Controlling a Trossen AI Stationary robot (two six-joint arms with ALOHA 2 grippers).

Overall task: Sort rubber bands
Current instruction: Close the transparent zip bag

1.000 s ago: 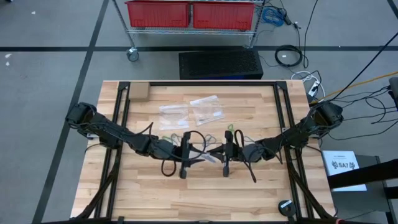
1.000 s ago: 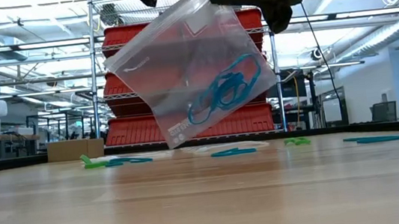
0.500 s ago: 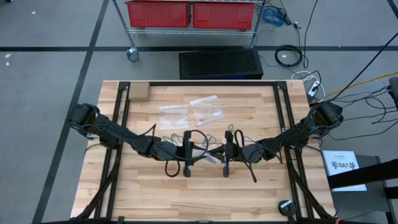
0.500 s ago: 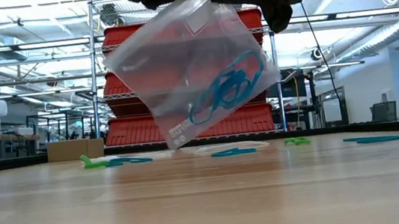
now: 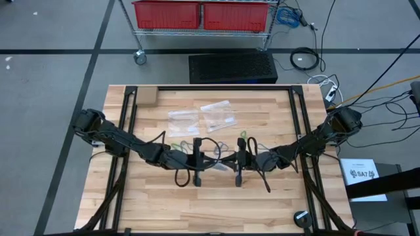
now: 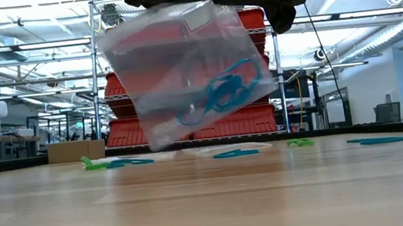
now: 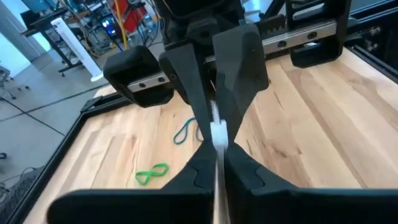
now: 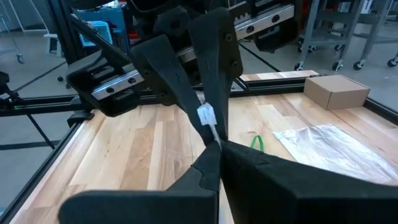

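both grippers — left gripper (image 7: 214, 134) and right gripper (image 8: 208, 121) — were clamped on the rim of a clear plastic bag (image 6: 182, 73) above the wooden table (image 6: 212, 203), blue rubber bands (image 6: 222, 91) inside; holding level would likely keep them in.

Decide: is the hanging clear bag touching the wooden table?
Apart. The low view shows the bag hanging with open background between its lowest corner and the table.

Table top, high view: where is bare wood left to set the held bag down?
The near strip of the table, toward the camera from both grippers, is bare, as is the near left corner inside the frame rails. The far middle is crowded: spare clear bags and loose rubber bands beside the held bag.
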